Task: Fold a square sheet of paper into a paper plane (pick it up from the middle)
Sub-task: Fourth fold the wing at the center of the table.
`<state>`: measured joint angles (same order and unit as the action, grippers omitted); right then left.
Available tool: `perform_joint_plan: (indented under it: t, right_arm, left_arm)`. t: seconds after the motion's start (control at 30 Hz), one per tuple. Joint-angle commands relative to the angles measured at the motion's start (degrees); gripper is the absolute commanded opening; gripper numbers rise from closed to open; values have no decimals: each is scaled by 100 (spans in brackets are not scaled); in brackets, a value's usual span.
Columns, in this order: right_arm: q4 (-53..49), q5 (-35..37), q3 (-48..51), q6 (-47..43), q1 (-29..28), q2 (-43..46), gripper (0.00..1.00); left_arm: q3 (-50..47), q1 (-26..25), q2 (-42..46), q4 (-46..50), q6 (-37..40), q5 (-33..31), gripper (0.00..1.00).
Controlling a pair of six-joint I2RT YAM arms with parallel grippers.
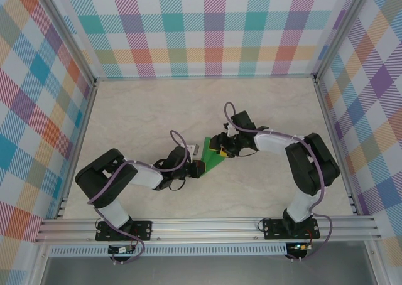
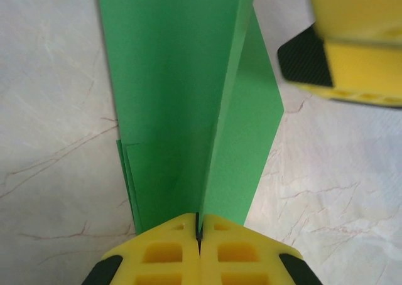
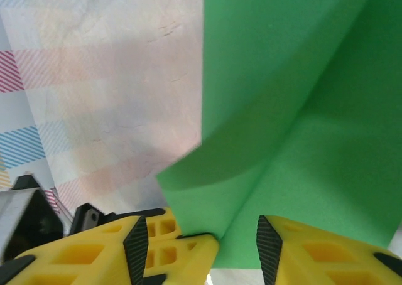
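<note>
The square sheet of paper (image 1: 212,157) is bright green and folded into a narrow pointed shape lying mid-table between the two arms. In the left wrist view the paper (image 2: 169,90) has a raised centre crease with a flap on each side. My left gripper (image 2: 200,231) is shut on the near end of that crease. My right gripper (image 3: 201,247) is open, its black pads (image 3: 137,244) standing either side of the paper (image 3: 301,128) and of the left gripper's yellow tips (image 3: 182,250). From above, the left gripper (image 1: 200,167) and right gripper (image 1: 220,148) meet at the paper.
The pale marble tabletop (image 1: 144,115) is bounded by checked walls and aluminium posts (image 1: 94,84). A metal rail (image 1: 207,225) runs along the near edge by the arm bases. The right gripper's yellow finger (image 2: 358,53) hangs close beside the paper in the left wrist view.
</note>
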<state>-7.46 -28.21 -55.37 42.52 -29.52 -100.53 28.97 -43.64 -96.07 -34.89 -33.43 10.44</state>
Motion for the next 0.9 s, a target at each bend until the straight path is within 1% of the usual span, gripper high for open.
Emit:
perform_joint_plan:
  t: [0.0, 0.33, 0.53, 0.67, 0.77, 0.87]
  right_arm:
    - [178, -184, -15, -202, -19, -176, 50]
    - [139, -247, -243, -372, -45, -573, 49]
    - [-54, -139, -373, -485, -71, -735, 49]
    - [-409, 134, -503, -537, -126, -848, 49]
    - [-811, 498, -651, -565, -217, -933, 49]
    - [-1262, 882, -817, -518, -299, -1057, 49]
  left_arm:
    - [-80, 93, -67, -272, -442, 53, 4]
    - [-119, 152, -86, -324, -800, 63, 3]
    - [-115, 188, -174, -348, -932, 107, 3]
    - [-103, 198, -166, -335, -970, 145, 4]
    - [-101, 207, -125, -290, -979, 127, 6]
    - [-86, 213, 17, -100, -959, 51, 14]
